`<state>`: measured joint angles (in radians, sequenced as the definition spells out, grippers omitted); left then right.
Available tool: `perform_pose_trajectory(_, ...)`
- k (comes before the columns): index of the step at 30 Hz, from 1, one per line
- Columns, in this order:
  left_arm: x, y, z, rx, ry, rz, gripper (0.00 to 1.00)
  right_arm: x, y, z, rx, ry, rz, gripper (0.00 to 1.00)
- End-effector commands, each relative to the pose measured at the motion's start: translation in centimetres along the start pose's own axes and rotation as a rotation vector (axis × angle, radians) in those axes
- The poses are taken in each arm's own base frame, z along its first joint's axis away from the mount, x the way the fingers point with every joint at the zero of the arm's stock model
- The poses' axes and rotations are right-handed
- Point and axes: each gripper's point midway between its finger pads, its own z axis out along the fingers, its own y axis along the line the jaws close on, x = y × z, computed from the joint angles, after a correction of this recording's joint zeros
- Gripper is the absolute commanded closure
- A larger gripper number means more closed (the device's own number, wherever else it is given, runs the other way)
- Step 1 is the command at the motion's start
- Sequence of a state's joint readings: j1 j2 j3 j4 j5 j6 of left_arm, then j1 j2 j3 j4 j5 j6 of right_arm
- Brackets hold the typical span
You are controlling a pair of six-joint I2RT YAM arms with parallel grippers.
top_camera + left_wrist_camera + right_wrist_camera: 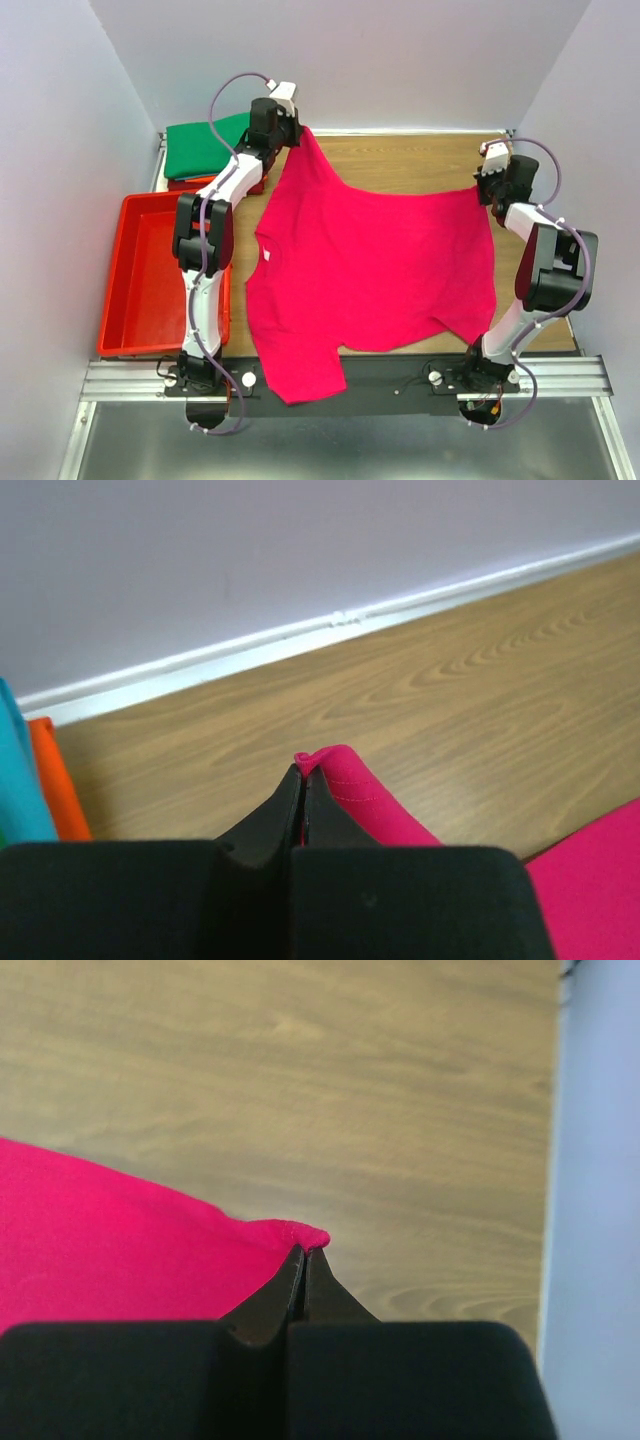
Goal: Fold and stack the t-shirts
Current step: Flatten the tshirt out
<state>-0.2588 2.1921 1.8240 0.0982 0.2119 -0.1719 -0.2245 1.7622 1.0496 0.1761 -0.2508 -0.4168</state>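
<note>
Your left gripper [302, 772] pinches the pink shirt [370, 270] at 11 o'clock, right gripper [305, 1252] at 2 o'clock (both clamped tight).

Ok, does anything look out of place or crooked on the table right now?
Only the pink t-shirt: it lies skewed, with one sleeve hanging past the table's near edge over the black rail. The left gripper and right gripper each pinch a far corner.

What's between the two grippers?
The pink t-shirt, pinched by the left gripper and right gripper, spans that gap over the wooden table; the top view shows it.
</note>
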Motion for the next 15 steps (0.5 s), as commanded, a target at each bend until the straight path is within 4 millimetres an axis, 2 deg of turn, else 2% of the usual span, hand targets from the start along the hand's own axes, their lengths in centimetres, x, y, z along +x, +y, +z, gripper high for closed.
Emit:
perform_pose_trajectory(1, -0.4, 3.1, 0.4, -0.099, 0.007, -0.026, 1.00, -3.3, -3.8, 0.1, 0.151, -0.083, 0.003, 1.00)
perform_pose_trajectory(4, -0.9, 3.6, 0.5, -0.099, -0.003, -0.026, 1.00, -3.9, -4.5, -0.1, 0.178, -0.101, 0.009, 1.00)
perform_pose_trajectory(9, -2.4, 3.2, 0.7, -0.061, -0.028, 0.002, 1.00, -4.8, -3.1, 0.0, 0.095, -0.143, 0.013, 1.00)
perform_pose_trajectory(15, -3.9, 2.3, -0.6, -0.025, -0.053, 0.038, 1.00, -5.4, -3.2, -0.9, 0.104, -0.157, 0.036, 1.00)
